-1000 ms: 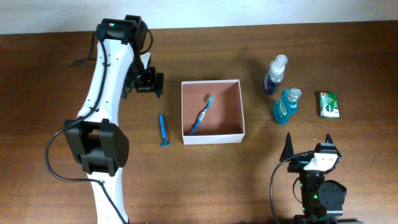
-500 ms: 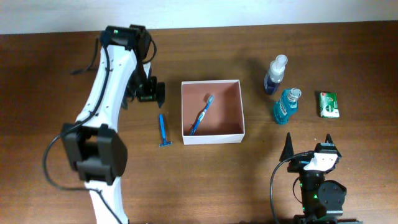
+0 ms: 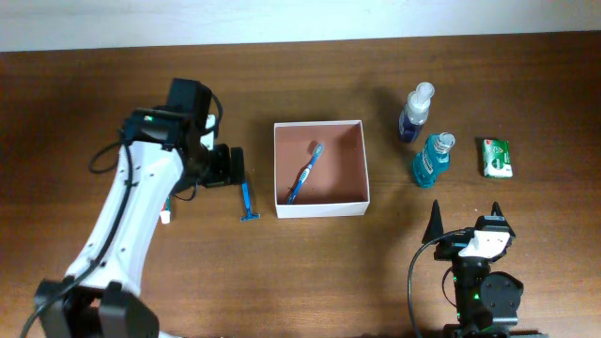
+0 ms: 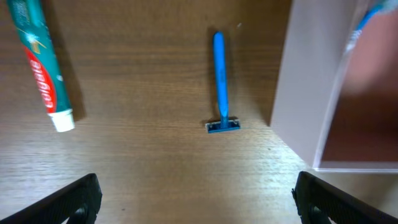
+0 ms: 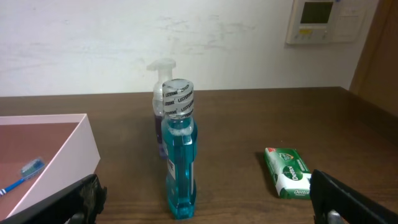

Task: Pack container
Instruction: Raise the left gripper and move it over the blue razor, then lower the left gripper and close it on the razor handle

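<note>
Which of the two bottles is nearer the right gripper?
The teal mouthwash bottle with the banded cap; the darker spray bottle stands behind it, farther from the right gripper.

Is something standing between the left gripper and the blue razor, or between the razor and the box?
Nothing visible does. The blue plastic razor lies directly before the open left gripper, and the gap between it and the square white-walled container holds nothing.
</note>
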`<state>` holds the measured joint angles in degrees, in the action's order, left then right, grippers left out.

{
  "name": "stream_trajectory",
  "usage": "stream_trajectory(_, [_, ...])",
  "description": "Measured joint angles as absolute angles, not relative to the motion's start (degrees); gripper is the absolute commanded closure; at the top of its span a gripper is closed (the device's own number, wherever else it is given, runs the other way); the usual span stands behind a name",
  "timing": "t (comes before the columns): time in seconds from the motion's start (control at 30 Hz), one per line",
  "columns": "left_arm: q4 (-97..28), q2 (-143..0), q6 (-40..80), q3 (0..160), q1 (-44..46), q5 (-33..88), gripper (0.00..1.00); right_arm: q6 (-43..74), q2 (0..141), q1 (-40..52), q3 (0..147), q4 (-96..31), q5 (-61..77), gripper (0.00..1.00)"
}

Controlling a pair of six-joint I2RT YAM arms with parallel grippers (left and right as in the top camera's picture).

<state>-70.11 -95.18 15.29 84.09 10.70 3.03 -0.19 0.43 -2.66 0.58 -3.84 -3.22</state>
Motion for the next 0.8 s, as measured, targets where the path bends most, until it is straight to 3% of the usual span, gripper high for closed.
stream_trajectory(0.8, [-61.34, -113.16, 23.07, 82.43, 16.38, -2.15, 0.01, -0.19, 0.43, -2.66, 0.58, -3.84, -3.22, 0.02])
